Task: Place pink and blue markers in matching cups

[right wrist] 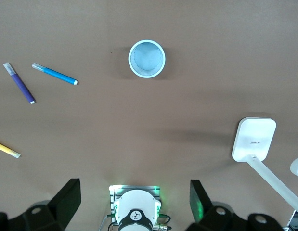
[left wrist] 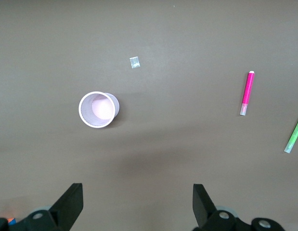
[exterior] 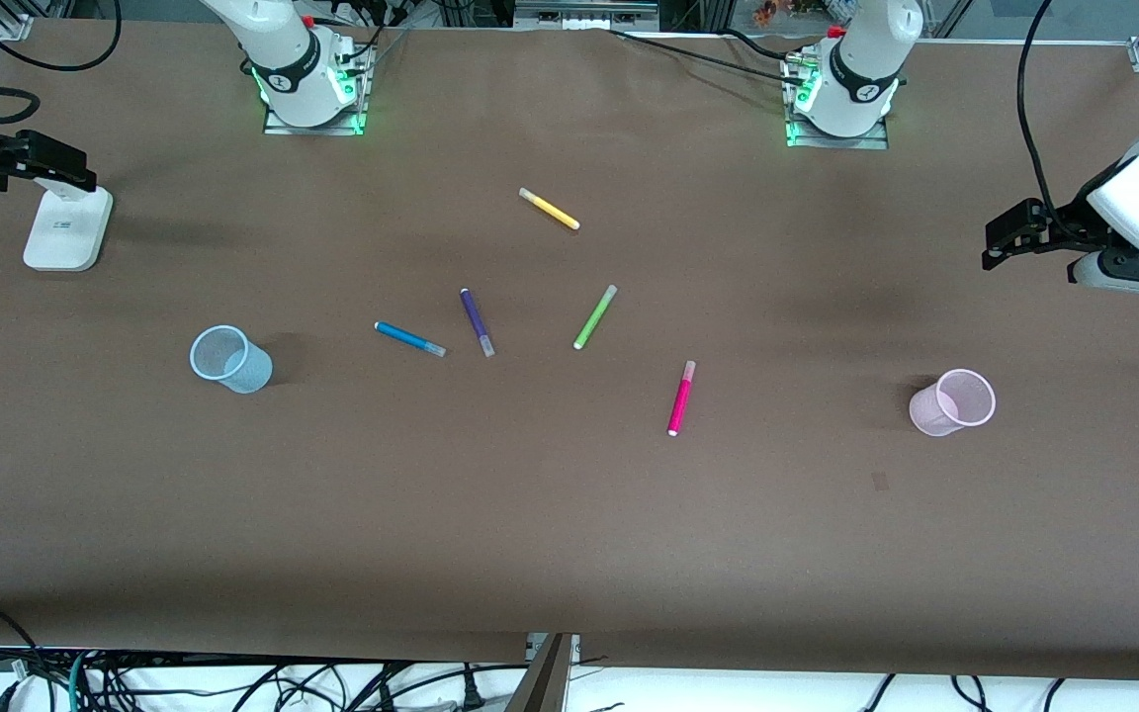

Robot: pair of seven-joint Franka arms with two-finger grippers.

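Observation:
The pink marker (exterior: pixel 680 398) lies flat mid-table; it also shows in the left wrist view (left wrist: pixel 247 93). The pink cup (exterior: pixel 953 402) stands upright toward the left arm's end, seen from above in the left wrist view (left wrist: pixel 98 109). The blue marker (exterior: pixel 409 338) lies beside the dark purple marker (exterior: pixel 477 321); it shows in the right wrist view (right wrist: pixel 55 73). The blue cup (exterior: pixel 229 359) stands upright toward the right arm's end, also in the right wrist view (right wrist: pixel 147 58). My left gripper (exterior: pixel 1000 237) (left wrist: pixel 137 192) is open and empty, high over the table's end past the pink cup. My right gripper (exterior: pixel 65 163) (right wrist: pixel 134 190) is open and empty, high over its own end.
A green marker (exterior: pixel 594 316) and a yellow marker (exterior: pixel 550 209) lie mid-table, the yellow one nearer the bases. A white stand (exterior: pixel 65 229) sits under my right gripper. A small scrap (exterior: pixel 879 481) lies near the pink cup. Cables run along the table's edges.

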